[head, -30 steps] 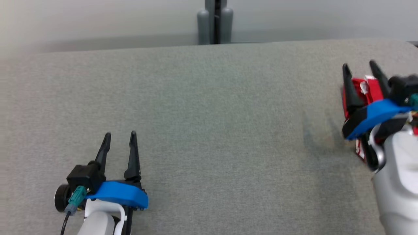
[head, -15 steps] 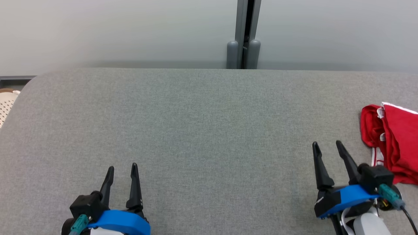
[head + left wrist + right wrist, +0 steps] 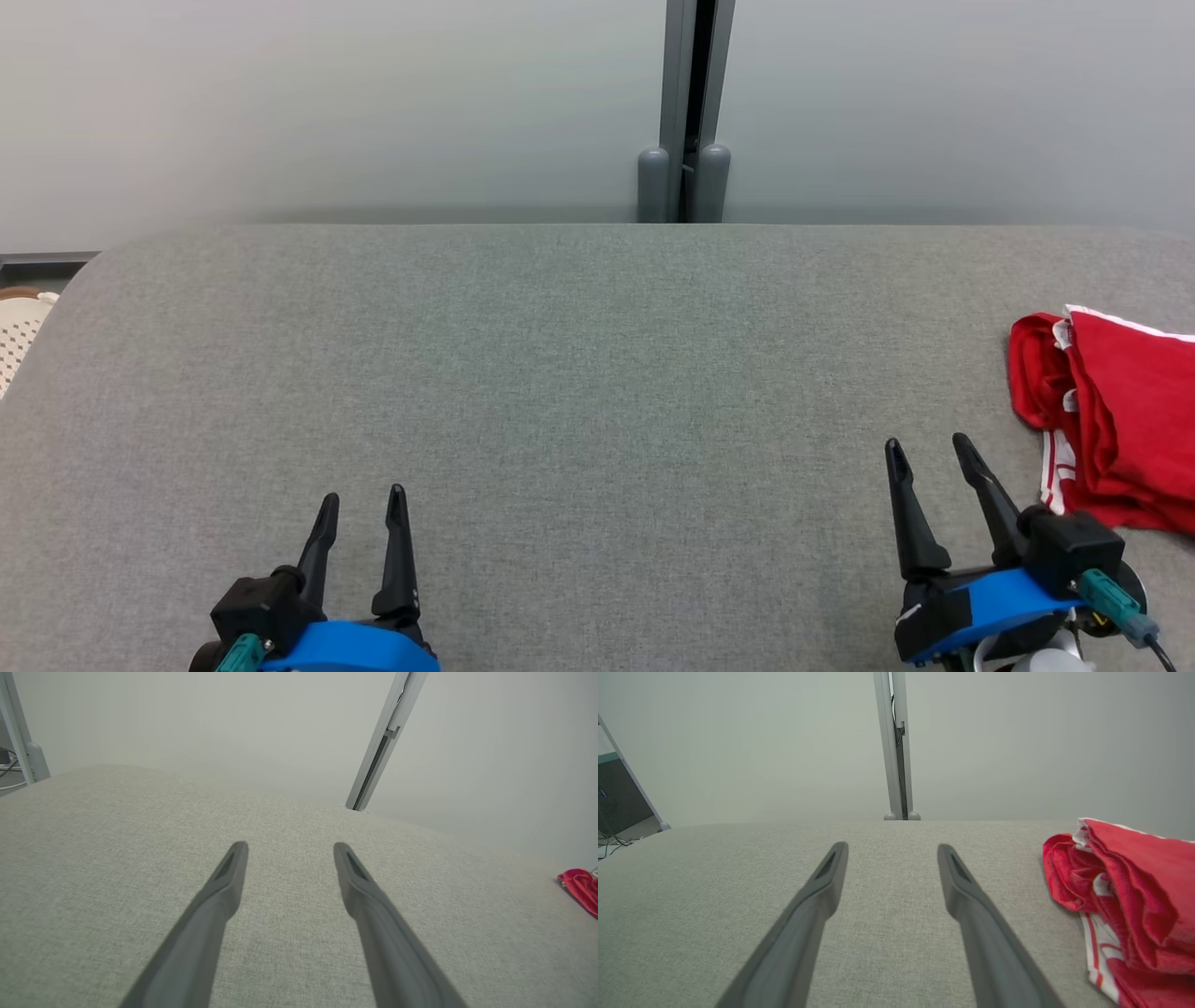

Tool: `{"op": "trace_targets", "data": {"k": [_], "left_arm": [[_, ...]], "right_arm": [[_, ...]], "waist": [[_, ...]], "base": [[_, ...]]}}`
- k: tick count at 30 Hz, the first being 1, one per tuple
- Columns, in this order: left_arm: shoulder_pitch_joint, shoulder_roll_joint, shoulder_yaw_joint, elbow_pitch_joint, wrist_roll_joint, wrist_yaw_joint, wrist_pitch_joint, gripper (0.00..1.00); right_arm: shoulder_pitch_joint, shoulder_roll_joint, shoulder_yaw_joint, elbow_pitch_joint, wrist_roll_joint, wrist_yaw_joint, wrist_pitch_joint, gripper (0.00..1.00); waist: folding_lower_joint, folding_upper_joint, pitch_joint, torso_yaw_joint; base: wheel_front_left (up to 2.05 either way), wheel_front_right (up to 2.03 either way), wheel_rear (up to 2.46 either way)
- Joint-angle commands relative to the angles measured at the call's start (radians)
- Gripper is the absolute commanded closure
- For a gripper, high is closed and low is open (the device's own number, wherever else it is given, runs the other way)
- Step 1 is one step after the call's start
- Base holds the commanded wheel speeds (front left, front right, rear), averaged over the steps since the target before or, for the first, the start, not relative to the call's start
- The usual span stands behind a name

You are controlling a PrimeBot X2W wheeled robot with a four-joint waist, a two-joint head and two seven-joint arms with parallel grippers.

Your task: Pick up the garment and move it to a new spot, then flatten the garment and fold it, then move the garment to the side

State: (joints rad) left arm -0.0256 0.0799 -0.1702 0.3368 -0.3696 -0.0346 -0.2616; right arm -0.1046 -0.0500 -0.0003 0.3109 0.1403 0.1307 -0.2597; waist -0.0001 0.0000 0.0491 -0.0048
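Head view: the garment (image 3: 1120,411), red with white trim, lies folded on the bench's (image 3: 597,373) right side and runs out of frame. I judge it lies stable there. The right tool (image 3: 926,441) sits near its left side, fingers apart and empty, so a swing rightward would snag the cloth. The left tool (image 3: 363,495), near the front left, is likewise spread and empty. A post (image 3: 686,112) stands behind the far edge, out of the way.

Left wrist view: parted fingers over bare bench, with the garment well apart at the right.

Right wrist view: parted fingers hold nothing. The garment is close on the right, its layers loose and lumpy, but the fold holds.
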Motion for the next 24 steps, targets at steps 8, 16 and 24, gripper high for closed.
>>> {"op": "trace_targets", "data": {"k": [8, 16, 24], "left_arm": [[0.013, -0.005, 0.012, -0.005, 0.011, 0.005, -0.004, 0.00], [0.008, -0.010, 0.007, 0.015, -0.001, 0.003, 0.001, 1.00], [0.010, -0.015, 0.026, 0.030, -0.094, -0.004, 0.034, 1.00]], "right_arm": [[0.020, -0.001, 0.007, 0.013, 0.009, 0.000, -0.006, 0.00], [0.009, 0.000, 0.000, 0.024, 0.011, 0.000, 0.000, 1.00], [0.009, 0.002, -0.013, 0.046, 0.121, 0.000, 0.037, 1.00]], "waist": [[0.0001, 0.0000, -0.001, -0.005], [0.0002, 0.0000, 0.001, -0.005], [0.0002, 0.0000, -0.001, -0.005]], "base": [[0.00, 0.00, 0.00], [0.00, 0.00, 0.00], [0.00, 0.00, 0.00]]}}
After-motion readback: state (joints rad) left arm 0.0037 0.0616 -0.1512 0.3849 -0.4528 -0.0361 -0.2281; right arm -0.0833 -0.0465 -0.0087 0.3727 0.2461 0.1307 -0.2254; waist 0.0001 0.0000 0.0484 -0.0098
